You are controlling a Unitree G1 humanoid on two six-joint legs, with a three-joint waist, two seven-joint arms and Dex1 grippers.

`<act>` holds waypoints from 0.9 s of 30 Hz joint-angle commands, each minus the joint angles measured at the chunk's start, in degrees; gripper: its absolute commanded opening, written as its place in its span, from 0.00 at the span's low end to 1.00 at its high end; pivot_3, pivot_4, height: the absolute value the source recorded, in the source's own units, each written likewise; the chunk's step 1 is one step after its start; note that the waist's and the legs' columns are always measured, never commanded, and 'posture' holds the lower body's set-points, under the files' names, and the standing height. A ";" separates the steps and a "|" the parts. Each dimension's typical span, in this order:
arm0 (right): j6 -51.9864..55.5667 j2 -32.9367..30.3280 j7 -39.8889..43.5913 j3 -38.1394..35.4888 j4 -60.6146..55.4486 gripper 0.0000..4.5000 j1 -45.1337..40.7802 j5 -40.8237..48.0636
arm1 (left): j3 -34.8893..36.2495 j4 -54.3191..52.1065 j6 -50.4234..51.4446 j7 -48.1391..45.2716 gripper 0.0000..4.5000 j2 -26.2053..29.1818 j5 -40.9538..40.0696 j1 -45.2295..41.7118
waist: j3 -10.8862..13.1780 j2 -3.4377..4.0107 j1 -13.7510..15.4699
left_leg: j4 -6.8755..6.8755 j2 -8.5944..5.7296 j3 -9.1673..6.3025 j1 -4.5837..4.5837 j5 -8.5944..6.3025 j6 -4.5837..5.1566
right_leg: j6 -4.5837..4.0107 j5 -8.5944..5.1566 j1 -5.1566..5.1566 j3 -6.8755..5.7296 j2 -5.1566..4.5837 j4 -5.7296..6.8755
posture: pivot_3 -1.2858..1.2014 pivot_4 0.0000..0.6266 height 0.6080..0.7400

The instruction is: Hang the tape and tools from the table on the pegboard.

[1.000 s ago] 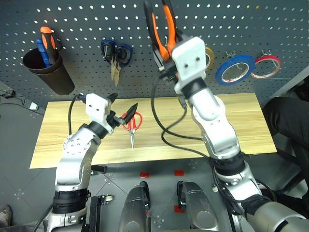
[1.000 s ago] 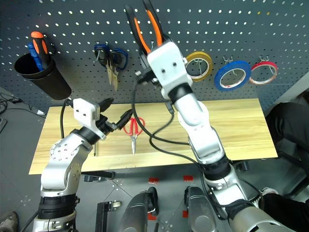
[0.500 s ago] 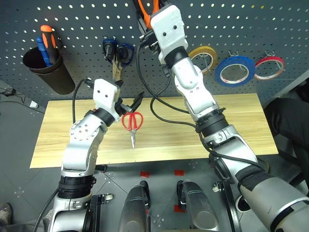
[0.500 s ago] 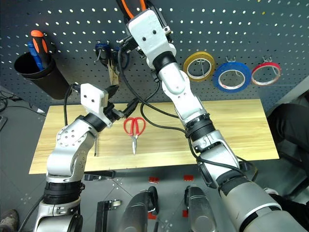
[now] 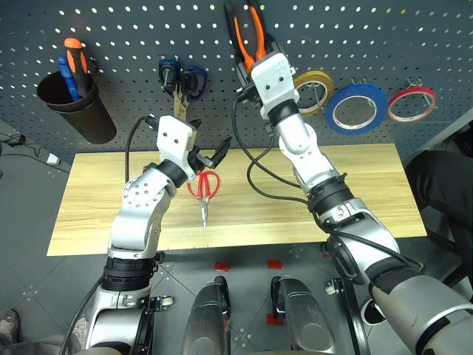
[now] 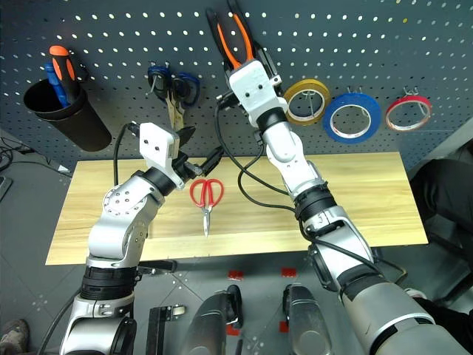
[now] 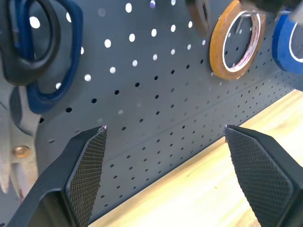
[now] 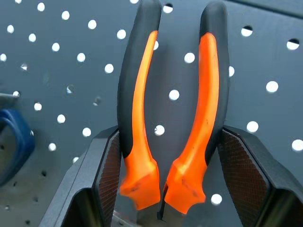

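A: What could go wrong while the right gripper [image 6: 238, 50], clamped on the pliers [image 5: 247, 33], holds them up at the pegboard [image 5: 384, 37]?

B: The handles may miss a hook and drop. The yellow tape ring [image 5: 314, 87] crowds one side, the blue-handled scissors [image 5: 179, 83] the other.

A: And the left gripper [image 5: 209, 153]?

B: Its jaws stand apart, empty, over the red scissors [image 5: 203, 188] mid-bench

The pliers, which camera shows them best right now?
The right wrist view: the pliers stand close up, handles upward, clamped between the right gripper pads against the pegboard. Both eye views show them smaller, raised against the board above that gripper.
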 commanded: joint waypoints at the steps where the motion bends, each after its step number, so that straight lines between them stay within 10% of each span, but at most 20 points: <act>1: 4.10 0.74 1.15 -2.08 -4.00 0.61 1.26 2.47 | -0.38 -0.39 -2.19 -0.20 0.92 -0.16 0.72 -0.37 | 0.00 0.00 0.16 | 0.01 0.00 0.00 0.00 0.00 0.00 | 0.00 0.00 0.00 0.00 0.00 0.01 | 0.47 0.56 1.00; 5: 10.26 1.61 4.07 -2.80 -7.77 0.61 3.66 4.62 | -0.43 0.97 -3.16 -0.03 0.92 -0.09 1.40 -0.32 | 0.00 0.00 0.61 | 0.02 0.00 -0.02 0.01 0.00 0.00 | 0.00 0.00 0.04 0.01 0.00 0.00 | 0.47 0.55 1.00; 11: 19.58 1.51 7.56 -3.12 -16.59 0.99 8.47 6.27 | -0.35 3.01 -2.73 1.09 0.92 0.09 2.79 0.66 | 0.00 0.00 1.16 | 0.02 0.01 -0.03 0.04 0.00 0.00 | 0.00 0.00 0.08 0.02 0.00 -0.01 | 0.46 0.55 1.00; 27: 54.58 -6.64 29.51 1.77 -56.98 1.00 29.17 17.47 | -0.29 4.58 13.05 4.82 1.00 3.56 6.32 10.25 | 0.00 0.00 0.98 | -0.02 0.08 -0.04 0.03 -0.02 0.00 | 0.00 0.00 0.03 0.04 0.07 -0.01 | 0.46 0.55 1.00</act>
